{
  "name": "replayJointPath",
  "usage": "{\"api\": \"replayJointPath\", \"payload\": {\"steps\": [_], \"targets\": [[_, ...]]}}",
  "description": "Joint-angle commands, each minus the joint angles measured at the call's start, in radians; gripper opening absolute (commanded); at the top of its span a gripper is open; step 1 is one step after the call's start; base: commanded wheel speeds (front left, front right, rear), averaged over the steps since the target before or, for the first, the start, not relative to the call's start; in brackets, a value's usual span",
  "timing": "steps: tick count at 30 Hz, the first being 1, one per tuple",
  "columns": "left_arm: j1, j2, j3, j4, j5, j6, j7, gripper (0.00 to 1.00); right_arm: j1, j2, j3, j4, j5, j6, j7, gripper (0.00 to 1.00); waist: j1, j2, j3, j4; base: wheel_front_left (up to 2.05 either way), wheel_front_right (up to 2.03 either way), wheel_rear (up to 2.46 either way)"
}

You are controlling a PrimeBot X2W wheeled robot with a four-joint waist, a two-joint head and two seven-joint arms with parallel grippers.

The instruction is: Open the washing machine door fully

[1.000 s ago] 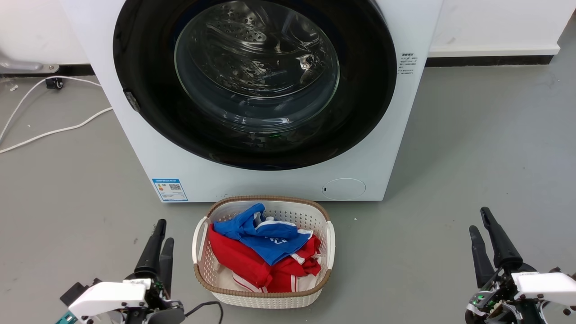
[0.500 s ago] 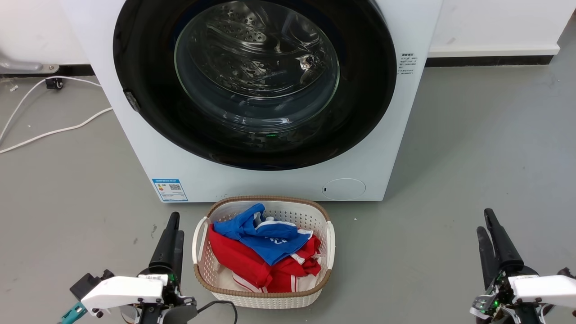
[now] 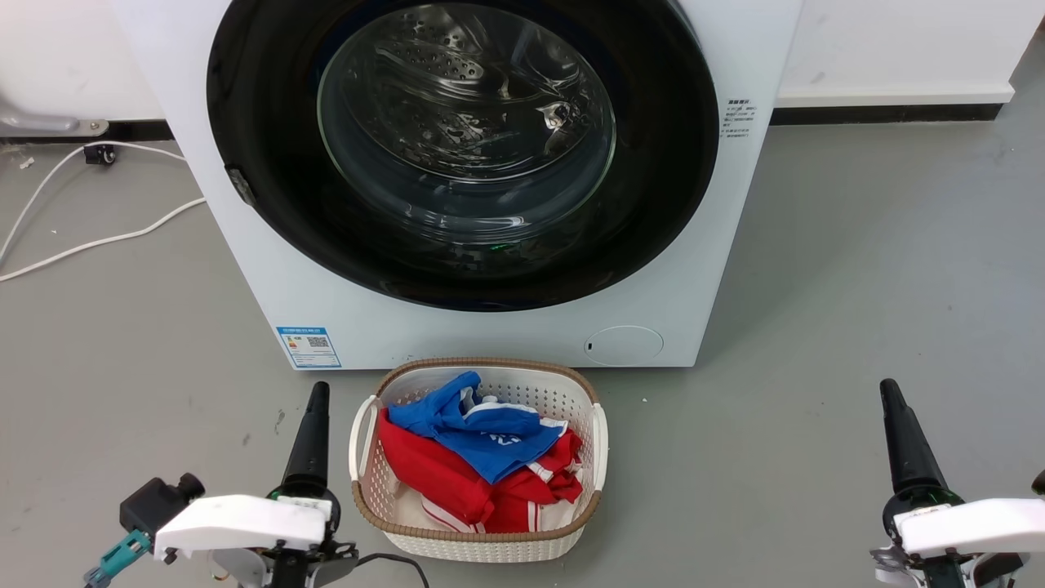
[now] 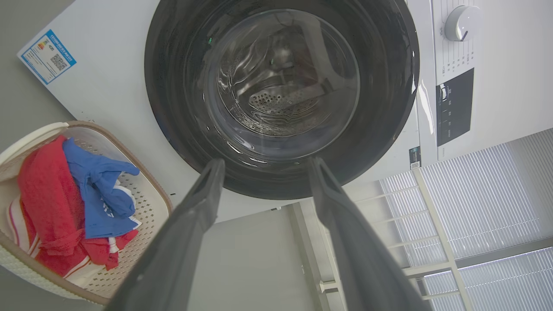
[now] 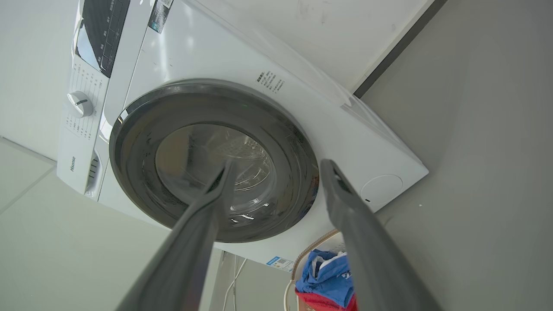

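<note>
Grey floor runs up to a white washing machine set against a pale wall. The washing machine door is seen shut against the cabinet, ahead of and above both end effectors and well apart from them. The left end effector and the right end effector are held low, fingers aimed at the machine; each is parted, and nothing is gripped. A laundry basket of clothes is set just beside the left end effector, on its inner side.

Slipping is judged likely, since the glossy rim offers little purchase. A small grey fitting is carried on the rim's side nearer the left end effector. Whether it is hinge or catch cannot be told, so a pull may be wasted there. The basket could be knocked by a reaching arm.

In the head view each finger pair is seen edge-on, so the gap is read from the wrist views. A dial and dark display are supplied by the left wrist view, whereas the door's top is cut off in the head view.
</note>
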State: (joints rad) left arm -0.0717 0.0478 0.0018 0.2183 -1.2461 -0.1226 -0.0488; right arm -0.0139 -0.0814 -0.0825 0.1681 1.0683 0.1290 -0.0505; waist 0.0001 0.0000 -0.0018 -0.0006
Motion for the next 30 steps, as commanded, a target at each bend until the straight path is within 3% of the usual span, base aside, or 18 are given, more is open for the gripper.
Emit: {"api": "replayJointPath", "payload": {"steps": [1, 19, 30], "targets": [[-0.018, 0.003, -0.007, -0.018, 0.043, 0.003, -0.01, 1.0, -0.007, -0.001, -0.002, -0.021, -0.047, 0.001, -0.008, 1.0, -0.0001, 0.0, -0.001, 0.0, 0.0, 0.0, 0.0], [-0.018, 0.019, -0.067, -0.028, 0.521, 0.046, -0.068, 1.0, 0.021, -0.009, -0.012, -0.092, -0.412, 0.001, 0.015, 1.0, -0.0001, 0.0, -0.004, -0.002, 0.0, 0.0, 0.0], [-0.015, 0.046, -0.101, -0.031, 0.72, 0.069, -0.099, 1.0, 0.04, -0.012, -0.015, -0.133, -0.593, 0.002, 0.04, 1.0, -0.0001, 0.0, -0.006, 0.001, 0.0, 0.0, 0.0]]}}
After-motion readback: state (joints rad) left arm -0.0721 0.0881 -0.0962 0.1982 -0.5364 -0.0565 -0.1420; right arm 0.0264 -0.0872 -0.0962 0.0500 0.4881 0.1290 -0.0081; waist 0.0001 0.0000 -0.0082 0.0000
